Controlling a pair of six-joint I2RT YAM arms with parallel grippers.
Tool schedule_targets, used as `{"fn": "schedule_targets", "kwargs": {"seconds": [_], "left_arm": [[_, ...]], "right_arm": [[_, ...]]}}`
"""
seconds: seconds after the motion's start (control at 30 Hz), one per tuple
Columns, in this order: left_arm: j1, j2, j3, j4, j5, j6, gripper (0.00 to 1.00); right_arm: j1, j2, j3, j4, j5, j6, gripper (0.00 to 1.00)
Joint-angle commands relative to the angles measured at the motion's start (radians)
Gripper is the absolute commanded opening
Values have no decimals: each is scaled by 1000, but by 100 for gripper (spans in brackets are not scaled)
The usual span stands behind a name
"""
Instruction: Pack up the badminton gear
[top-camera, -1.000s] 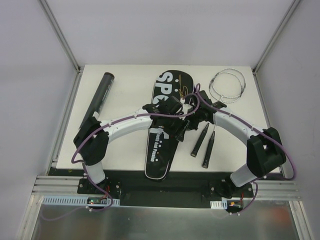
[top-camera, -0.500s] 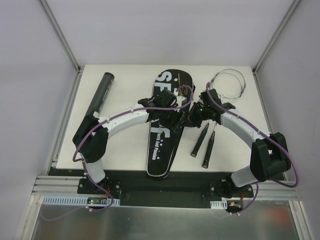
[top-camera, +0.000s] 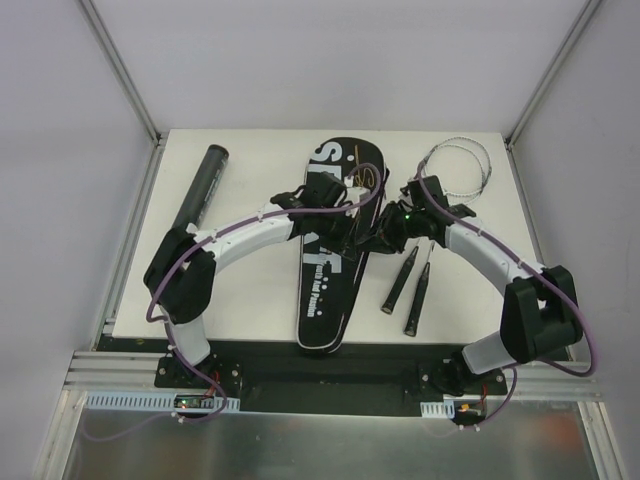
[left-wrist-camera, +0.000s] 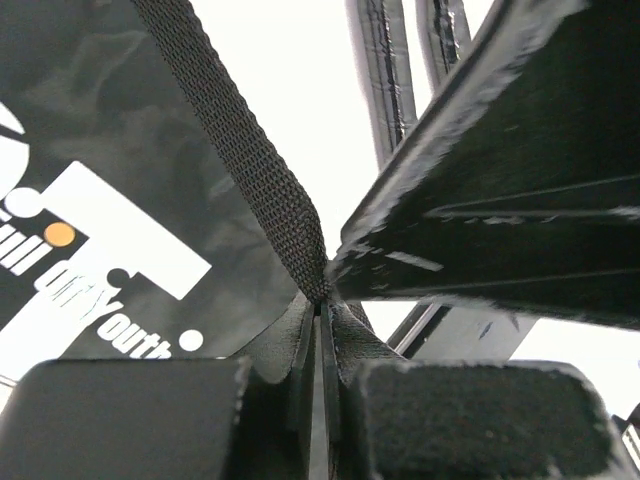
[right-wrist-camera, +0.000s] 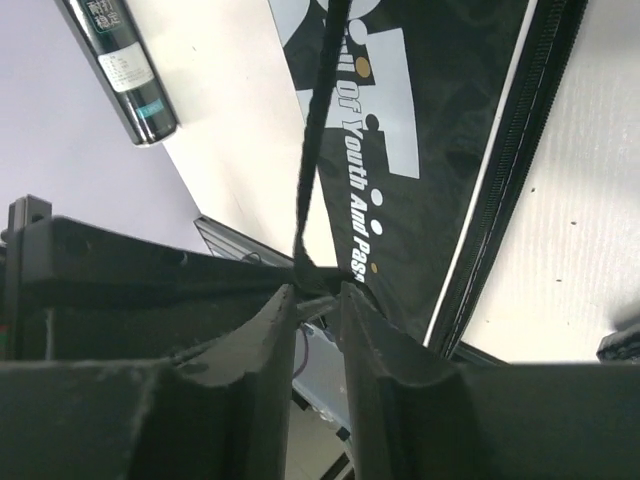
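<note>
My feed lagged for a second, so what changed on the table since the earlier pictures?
The left gripper and right gripper moved toward the far edge, the right now opening and the left shut on the strap of the bag, whose near end slid slightly away. The tube and rackets stayed put.

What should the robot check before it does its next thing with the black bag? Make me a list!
1. Left gripper shut on the strap: ok.
2. Right gripper shut on the strap too: no, it is opening.
3. Bag open for packing: cannot tell.
4. Rackets in sight, lying right of the bag, not gripped: ok.
5. Tube in sight, lying left of the bag, not gripped: ok.
6. Shuttlecocks found: cannot tell, none shows in any view.
</note>
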Motion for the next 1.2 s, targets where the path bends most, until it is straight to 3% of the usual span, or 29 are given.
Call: {"fn": "schedule_targets", "kwargs": {"seconds": [0.0,0.1,0.2,0.27,0.3,0.5,0.83,1.17], "left_arm": [[42,-58,24,50,69,-6,0],[47,-92,27,53,63,-27,0],[47,-115,33,51,60,-53,0],[47,-129,37,51,66,-70,0],[47,-134,37,51,68,-76,0],[48,-160,62,51,71,-99,0],[48,-154,62,51,74,-121,0],[47,-135,67,51,78,-130,0]], "right_arm": [[-65,-61,3,-33,-88,-109,43],[-148,-113,-14,-91,-76,-206,68],[-237,-155,-69,-93,-80,-238,72],[-269,-126,-89,-92,-81,-245,66],[-271,-107,-97,-69,-85,-251,57],[-237,58,-120,140,-146,-203,48],[-131,278,-52,316,-177,-102,43],[-55,238,-181,482,-191,68,43]]}}
